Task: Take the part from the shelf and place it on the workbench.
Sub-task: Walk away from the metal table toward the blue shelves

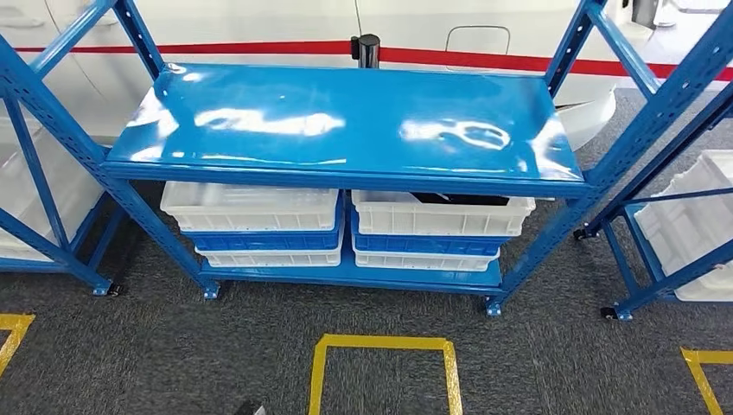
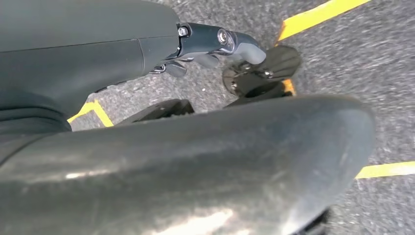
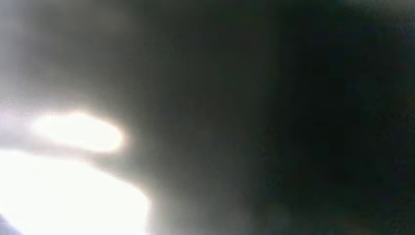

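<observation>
Head view: you're facing the blue shelf (image 1: pixel 346 121), top deck bare and glossy. Lower deck carries two stacks of white and blue crates, left stack (image 1: pixel 252 226) and right stack (image 1: pixel 436 229). The dark part (image 1: pixel 460 199) lies in the top crate of the right stack, mostly hidden under the deck edge; what shows runs side to side along the crate's near wall, can't tell which way it points. Yellow floor tape (image 1: pixel 383 363) marks a box on the grey carpet in front.

Left wrist view: left hand (image 2: pixel 215 49) hangs over the carpet and yellow tape (image 2: pixel 320 12), fingers curled in, holding nothing, touching nothing.

Right wrist view: blown-out glare and dark blur, so you can't tell the right hand's state.
</observation>
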